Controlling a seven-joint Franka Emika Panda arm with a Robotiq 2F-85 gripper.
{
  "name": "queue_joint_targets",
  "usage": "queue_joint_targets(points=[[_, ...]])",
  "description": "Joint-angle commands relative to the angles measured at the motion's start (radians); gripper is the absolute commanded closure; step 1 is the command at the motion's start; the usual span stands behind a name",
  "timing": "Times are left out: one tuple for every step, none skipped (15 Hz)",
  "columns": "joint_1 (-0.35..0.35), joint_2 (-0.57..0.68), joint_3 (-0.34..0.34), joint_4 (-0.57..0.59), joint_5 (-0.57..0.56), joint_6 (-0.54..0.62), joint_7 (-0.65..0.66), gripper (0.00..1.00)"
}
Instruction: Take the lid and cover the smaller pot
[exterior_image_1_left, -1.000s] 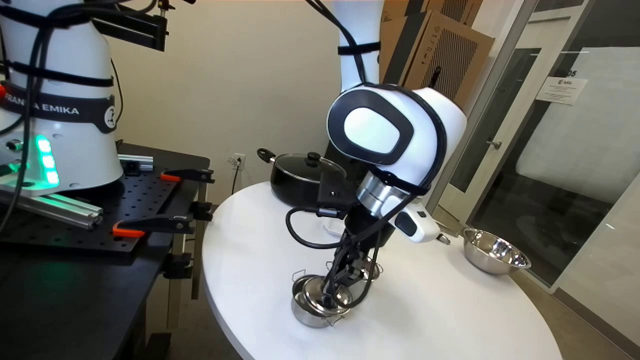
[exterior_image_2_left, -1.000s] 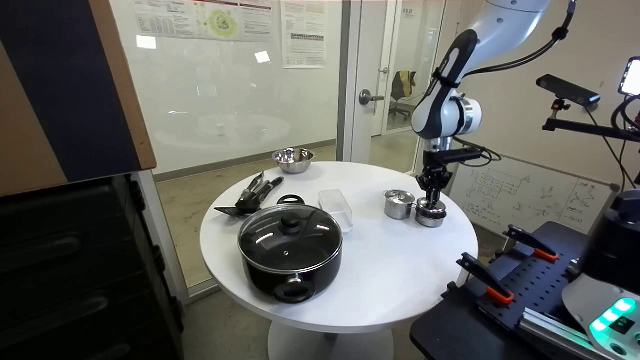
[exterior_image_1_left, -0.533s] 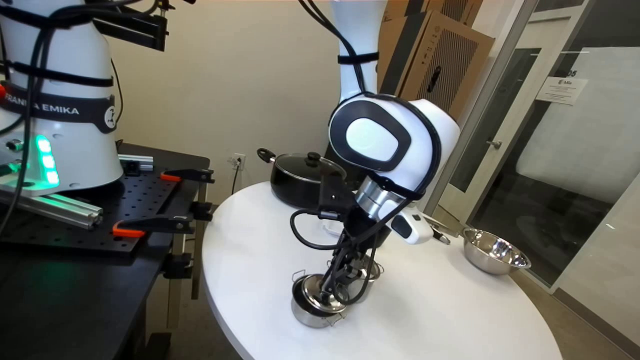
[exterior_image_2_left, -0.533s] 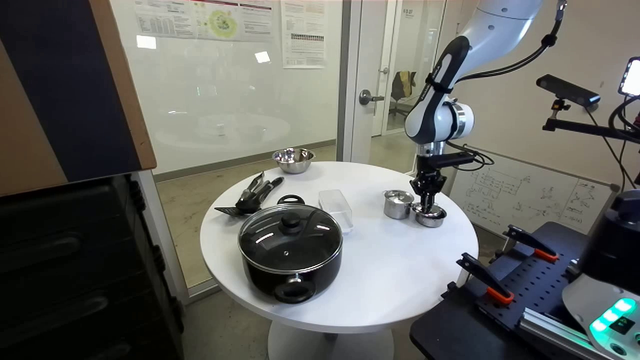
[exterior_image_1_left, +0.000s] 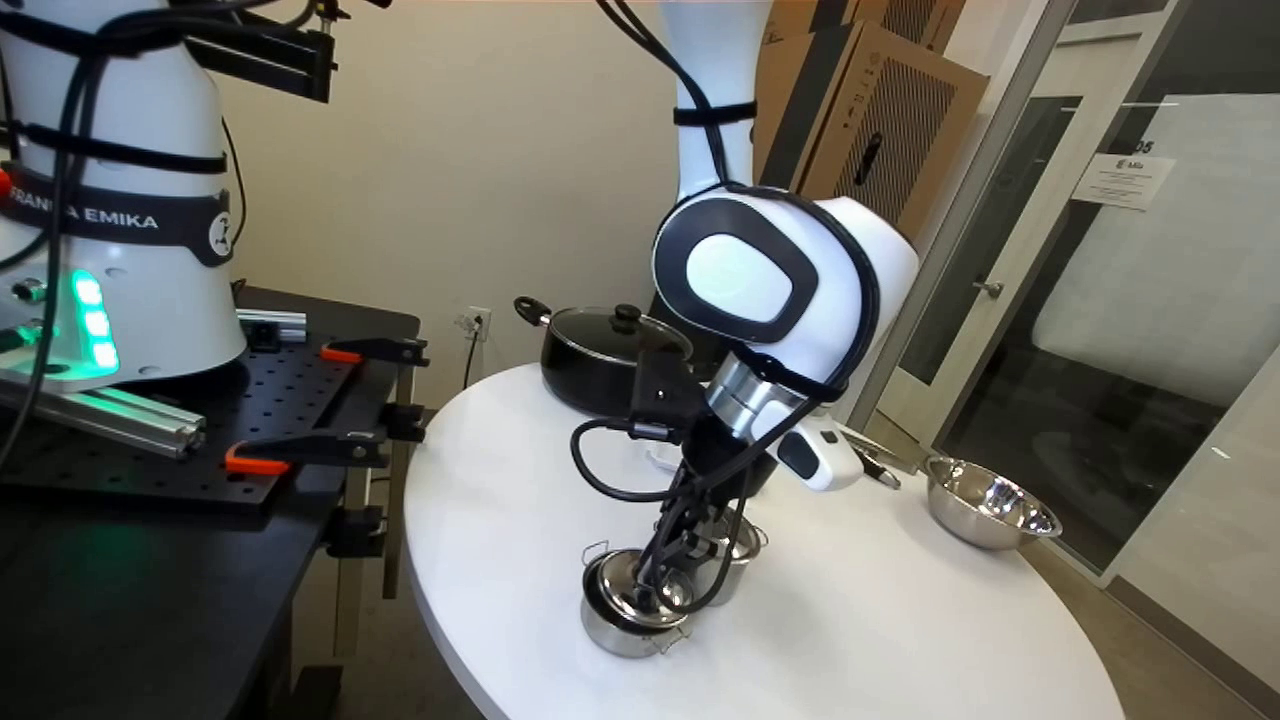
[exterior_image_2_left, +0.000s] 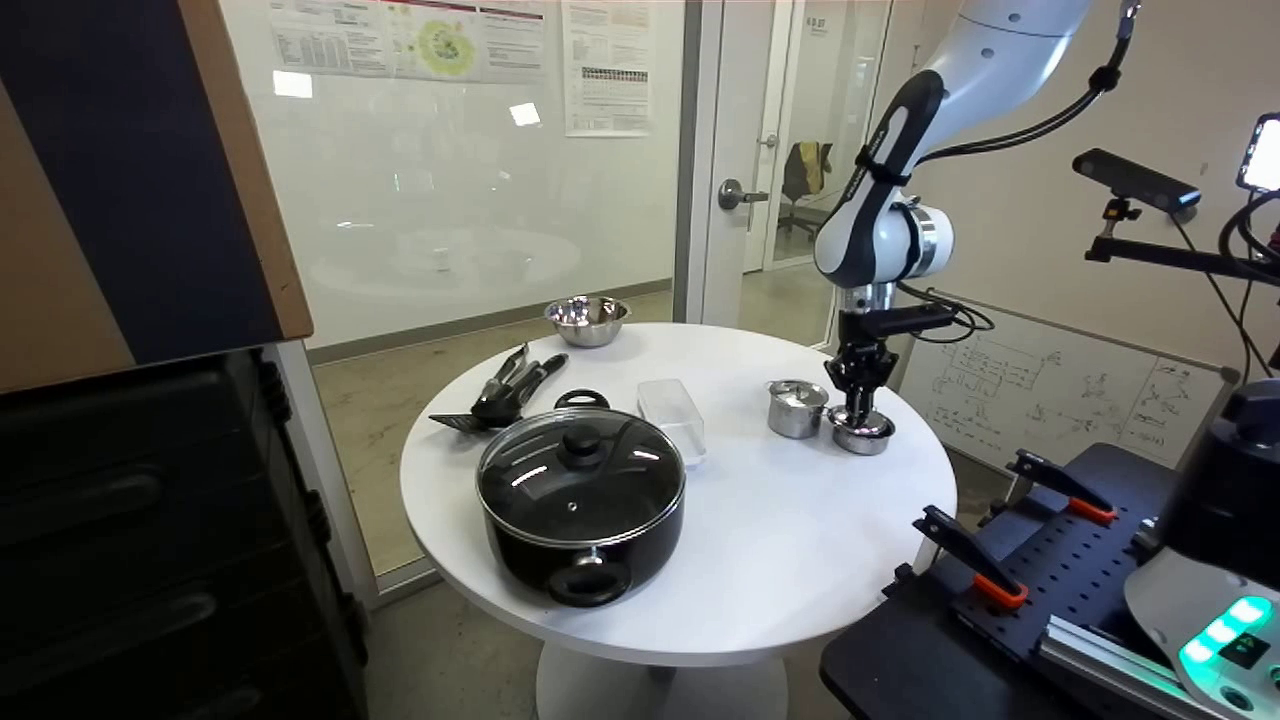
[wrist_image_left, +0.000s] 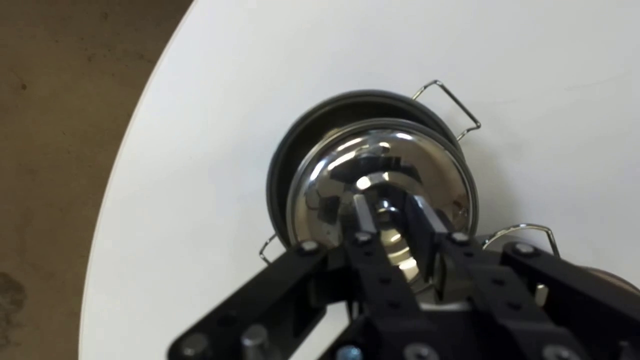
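- The steel lid (wrist_image_left: 385, 165) is over the mouth of the smaller pot (exterior_image_1_left: 615, 630), off-centre: along the upper left in the wrist view, a dark crescent of the pot's inside lies uncovered.
- In the last second the lid has come lower; in the last half second it has shifted slightly back toward the pot's middle.
- I take this as the final fitting: nearly covering, not yet seated. Whether its edge touches the pot's rim, I cannot tell.
- The Robotiq gripper (wrist_image_left: 389, 199) has its fingers (wrist_image_left: 364, 215) narrow, either side of the lid's knob (wrist_image_left: 386, 206); they appear to hold it, the contact being hidden.
- Let go now, the lid might tip into the pot; a small move toward the crescent seems needed first.
- Near it on the white round table (exterior_image_2_left: 760, 530), the lidded steel pot (exterior_image_2_left: 796, 415) stands unmoved.
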Motion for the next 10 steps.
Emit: queue_joint_targets(points=[[-0.040, -0.066, 0.028, -0.085, 0.038, 0.028, -0.065, 0.94], [-0.046, -0.079, 0.032, -0.105, 0.040, 0.040, -0.077, 0.94], [-0.052, -0.094, 0.036, -0.125, 0.043, 0.052, -0.088, 0.94], [-0.060, -0.108, 0.041, -0.143, 0.049, 0.062, -0.103, 0.94], [-0.066, -0.120, 0.045, -0.160, 0.052, 0.073, -0.114, 0.94], [-0.070, -0.131, 0.047, -0.173, 0.055, 0.082, -0.122, 0.94], [-0.075, -0.139, 0.050, -0.183, 0.059, 0.088, -0.129, 0.94], [-0.078, -0.148, 0.052, -0.192, 0.064, 0.092, -0.135, 0.94], [-0.080, -0.156, 0.052, -0.198, 0.067, 0.096, -0.139, 0.94], [-0.082, -0.160, 0.052, -0.200, 0.071, 0.097, -0.141, 0.94]])
